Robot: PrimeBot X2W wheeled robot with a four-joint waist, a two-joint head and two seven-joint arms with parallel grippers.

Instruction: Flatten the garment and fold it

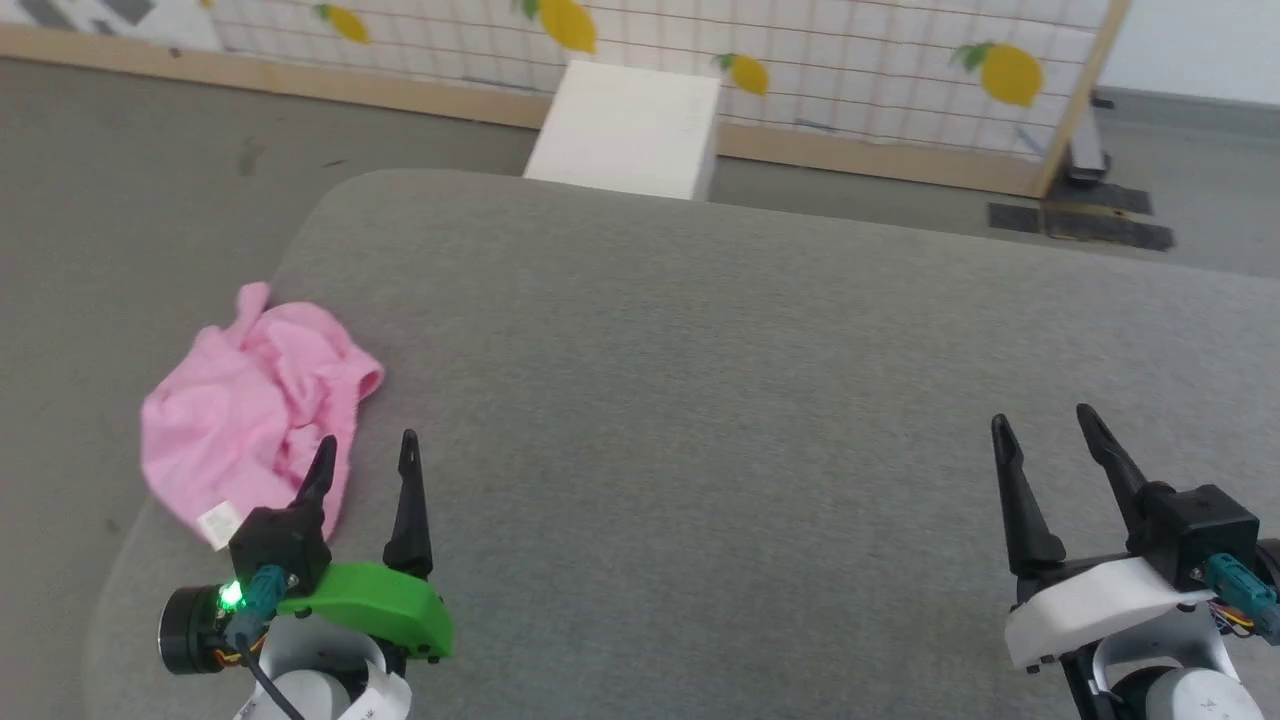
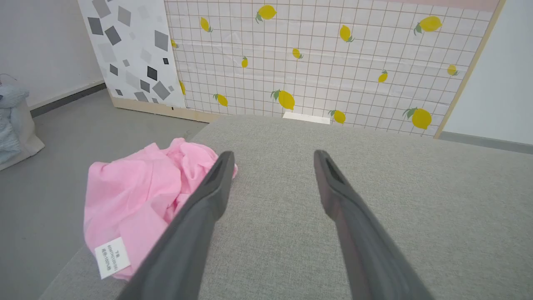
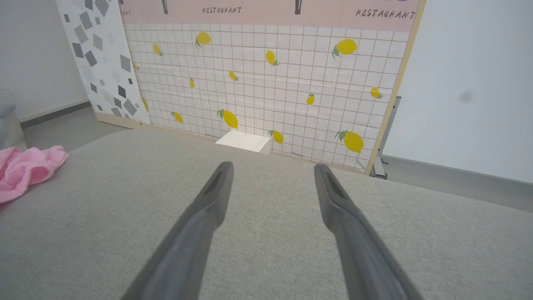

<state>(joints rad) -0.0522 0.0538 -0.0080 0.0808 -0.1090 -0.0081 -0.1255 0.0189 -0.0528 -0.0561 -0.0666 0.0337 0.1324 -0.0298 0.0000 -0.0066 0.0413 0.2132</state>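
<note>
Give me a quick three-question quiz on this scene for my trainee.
1. True or false: the garment lies flat and folded on the cushion.
2. Which gripper is nearer the garment? A. left gripper B. right gripper
3. Fill in: both grippers are ___ and empty.
Key: 1 false, it is crumpled; 2 A; 3 open.

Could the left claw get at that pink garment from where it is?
Probably yes: the left claw is open and the garment lies crumpled right beside it, nothing between.
</note>
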